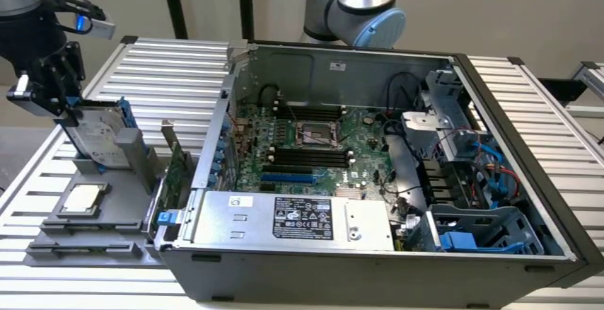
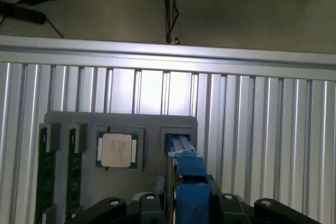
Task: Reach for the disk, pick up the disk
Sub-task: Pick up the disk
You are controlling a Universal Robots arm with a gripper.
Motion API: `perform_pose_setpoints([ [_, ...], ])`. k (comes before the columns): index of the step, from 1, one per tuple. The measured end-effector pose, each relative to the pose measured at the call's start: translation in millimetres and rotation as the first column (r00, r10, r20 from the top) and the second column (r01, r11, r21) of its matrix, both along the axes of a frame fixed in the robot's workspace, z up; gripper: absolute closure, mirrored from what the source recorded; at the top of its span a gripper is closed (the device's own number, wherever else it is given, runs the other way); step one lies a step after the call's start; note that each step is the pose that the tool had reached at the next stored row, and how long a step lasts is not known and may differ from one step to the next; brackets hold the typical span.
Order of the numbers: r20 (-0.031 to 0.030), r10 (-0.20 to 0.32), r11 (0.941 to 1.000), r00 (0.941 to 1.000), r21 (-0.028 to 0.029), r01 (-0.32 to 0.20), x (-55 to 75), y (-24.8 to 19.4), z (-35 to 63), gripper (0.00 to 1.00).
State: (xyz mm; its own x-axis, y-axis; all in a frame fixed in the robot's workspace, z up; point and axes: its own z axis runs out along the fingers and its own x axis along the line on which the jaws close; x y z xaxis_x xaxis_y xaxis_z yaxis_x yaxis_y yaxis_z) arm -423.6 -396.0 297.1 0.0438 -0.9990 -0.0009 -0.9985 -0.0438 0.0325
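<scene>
Table [image 1: 170,69]: ribbed aluminium slats that carry the computer case and everything beside it.
Computer case [image 1: 378,267]: lies on its side with the panel off, its inside open to view.
Motherboard [image 1: 330,158]: flat on the floor of the computer case, at its middle.
Silver box [image 1: 302,218]: carries a black label and sits inside the computer case, along the wall nearest the exterior camera.
Grey tray [image 1: 85,246]: on the table just outside the computer case, at the exterior view's left.
Disk [image 1: 95,140]: stands on edge in a slot of the grey tray, outside the computer case and near its wall at the exterior view's left, silver face showing and blue rails along its edges.
Gripper [image 1: 68,115]: straddles the upper edge of the disk; in the wrist view a blue rail runs up its middle. I cannot tell whether it has clamped on the disk.
Memory sticks [image 2: 47,177]: two, on edge in the grey tray, on the far side of the chip from the disk.
Chip [image 2: 118,149]: square and silver, flat in a tray pocket between the sticks and the disk.
</scene>
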Motion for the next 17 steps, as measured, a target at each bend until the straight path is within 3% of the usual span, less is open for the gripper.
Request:
perform_pose_setpoints([
  [6, 0.0012, -0.001, 1.0, 1.0, 0.0, 0.001, -0.7, 0.5, -0.6, 0.59],
  [12, 0.0083, -0.001, 1.0, 1.0, 0.0001, 0.001, -1.1, 0.6, -1.7, 0.59],
  [17, 0.0086, -0.001, 1.0, 1.0, 0.0001, 0.001, -1.9, 0.7, -1.9, 0.59],
])
